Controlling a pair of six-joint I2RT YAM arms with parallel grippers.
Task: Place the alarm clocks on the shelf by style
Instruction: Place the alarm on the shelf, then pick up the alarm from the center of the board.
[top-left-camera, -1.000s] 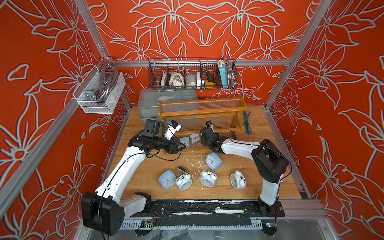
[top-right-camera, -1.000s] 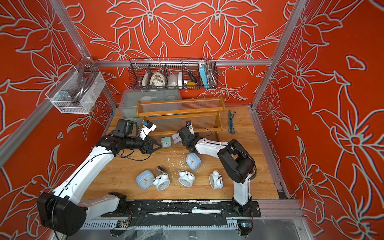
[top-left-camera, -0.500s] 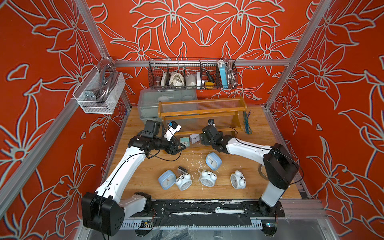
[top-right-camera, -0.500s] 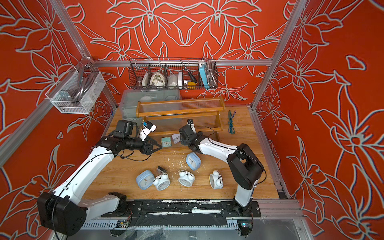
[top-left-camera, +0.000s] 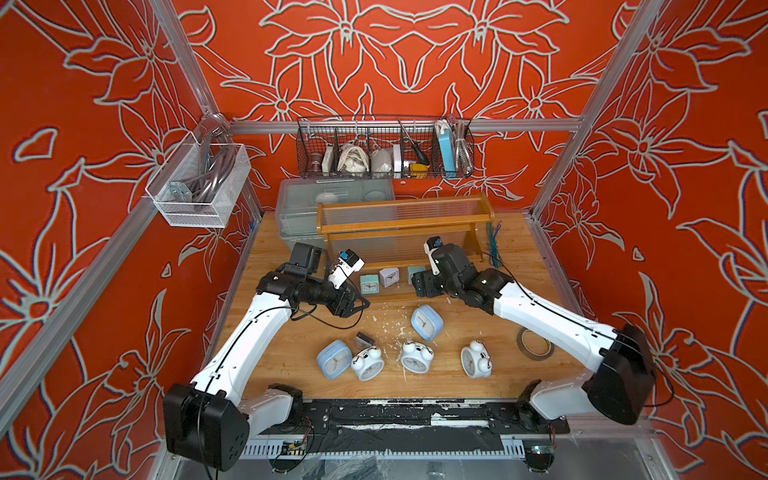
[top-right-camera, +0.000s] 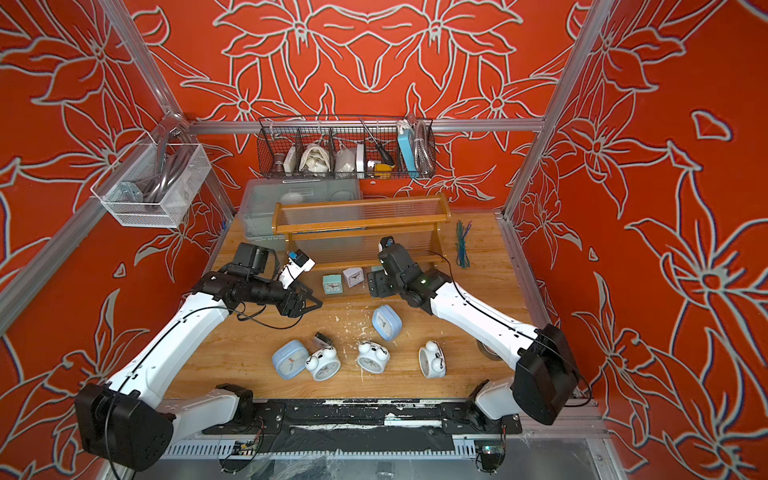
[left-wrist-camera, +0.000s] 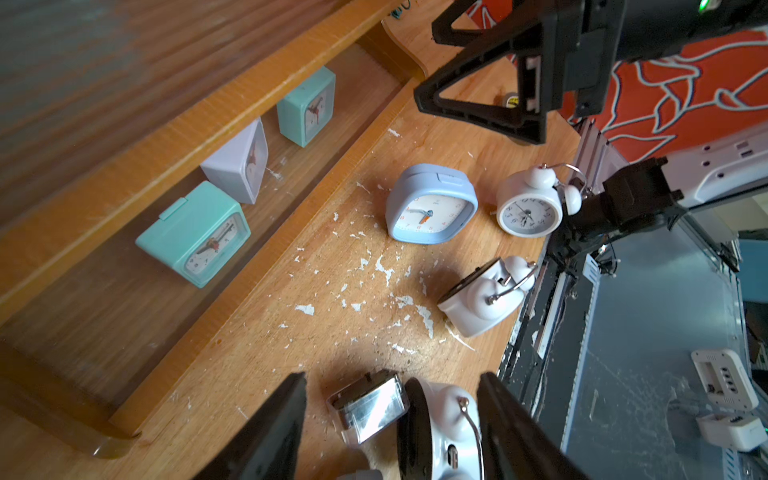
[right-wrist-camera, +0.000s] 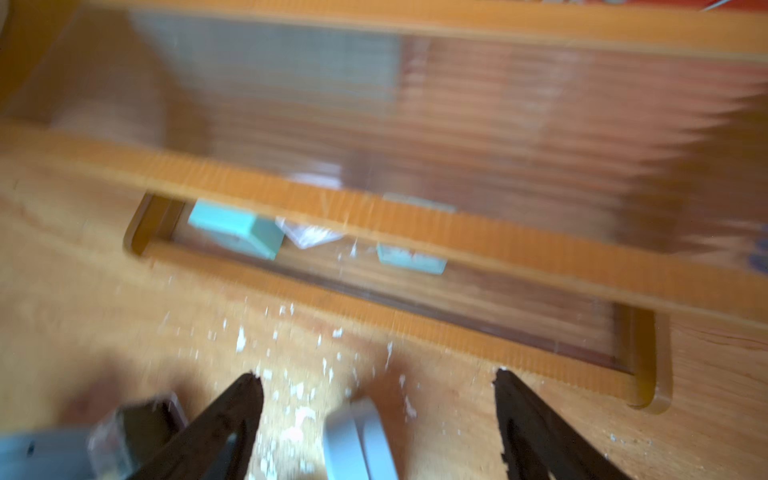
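Note:
The shelf stands at the back. On its bottom tier are a teal cube clock, a whitish cube and another teal cube. On the table lie two light-blue square clocks, three white twin-bell clocks and a dark cube. My left gripper hangs open above the dark cube and a twin-bell clock. My right gripper is open in front of the bottom tier, over a light-blue clock; this view is blurred.
A grey bin sits behind the shelf and a black wire basket hangs above it. A white mesh basket juts from the left wall. Green ties and a tape roll lie at the right. White flakes litter the wood.
My right arm's elbow has swung out to the right and its gripper has drawn back from the bottom tier with wider jaws. The left arm has barely moved.

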